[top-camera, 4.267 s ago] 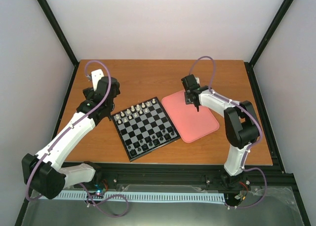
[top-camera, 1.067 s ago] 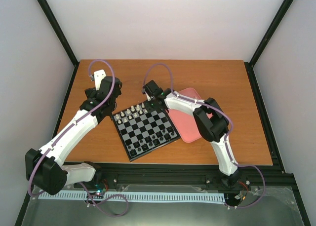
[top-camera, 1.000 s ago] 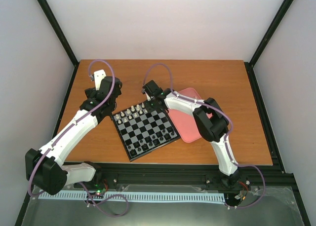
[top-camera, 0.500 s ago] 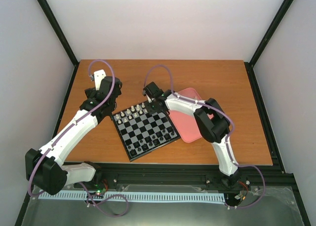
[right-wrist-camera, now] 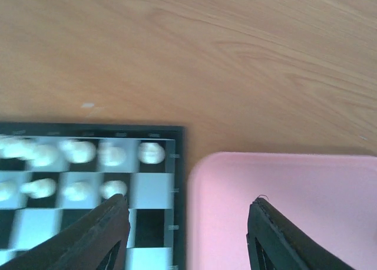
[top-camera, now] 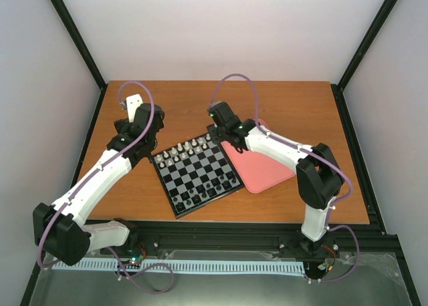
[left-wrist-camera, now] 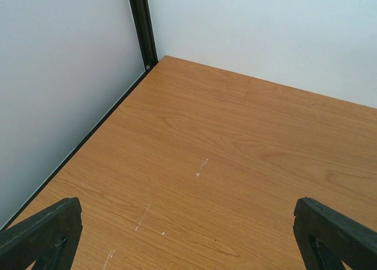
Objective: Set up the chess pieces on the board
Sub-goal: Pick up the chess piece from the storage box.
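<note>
Hovering over a corner of the board (right-wrist-camera: 180, 187), the right arm's fingers (right-wrist-camera: 106, 234) stand wide apart and hold nothing. The left arm's fingers (left-wrist-camera: 41, 234) likewise gape, with only bare desk (left-wrist-camera: 235, 152) between them. The chess pieces (right-wrist-camera: 76, 152) stand in two packed rows just ahead and left of the right fingers; the pink tray (right-wrist-camera: 294, 187) lies ahead to their right. Each piece looks tiny, light, hard and smooth, so it is probably easy to topple or squirt out of a grip. It is best held across the narrow waist, from straight above, with the fingers narrowed first to spare its neighbours.
</note>
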Tool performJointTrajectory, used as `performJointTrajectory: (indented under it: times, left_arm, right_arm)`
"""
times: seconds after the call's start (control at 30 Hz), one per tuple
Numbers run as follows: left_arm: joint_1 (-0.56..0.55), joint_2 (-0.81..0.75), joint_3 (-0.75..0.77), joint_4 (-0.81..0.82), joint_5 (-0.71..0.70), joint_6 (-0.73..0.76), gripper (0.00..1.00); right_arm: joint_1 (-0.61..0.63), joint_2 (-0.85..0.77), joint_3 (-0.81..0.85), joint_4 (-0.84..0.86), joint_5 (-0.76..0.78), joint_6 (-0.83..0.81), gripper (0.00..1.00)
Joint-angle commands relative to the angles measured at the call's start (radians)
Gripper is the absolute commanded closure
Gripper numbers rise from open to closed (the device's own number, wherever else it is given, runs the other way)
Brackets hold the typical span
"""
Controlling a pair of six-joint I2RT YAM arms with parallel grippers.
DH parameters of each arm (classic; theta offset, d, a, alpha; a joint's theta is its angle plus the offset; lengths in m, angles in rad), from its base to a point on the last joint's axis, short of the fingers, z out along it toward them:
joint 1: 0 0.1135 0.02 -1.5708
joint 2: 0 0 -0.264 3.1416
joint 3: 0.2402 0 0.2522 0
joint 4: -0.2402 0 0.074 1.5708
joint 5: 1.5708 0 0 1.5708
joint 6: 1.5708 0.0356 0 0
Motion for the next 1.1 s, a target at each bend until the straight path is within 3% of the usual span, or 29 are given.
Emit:
performJointTrajectory:
  times: [0.0,0.4,0.93,1.07]
  left_arm:
    - [0.006,-0.025,0.027,-0.004,-0.004,-0.018,0.00]
    - [0.006,-0.001,0.035,-0.003,-0.009,-0.016,0.00]
    - [0.006,0.025,0.041,-0.002,-0.017,-0.013,0.00]
    - [0.006,0.028,0.041,-0.002,-0.019,-0.014,0.00]
  right_arm:
    - [-0.122,0.029,-0.051,-0.016,0.158,0.054,0.46]
    - [-0.325,0.178,-0.045,-0.020,0.195,0.079,0.53]
    - [-0.381,0.239,-0.025,-0.001,0.210,0.079,0.58]
    - [-0.389,0.260,-0.011,-0.001,0.195,0.078,0.67]
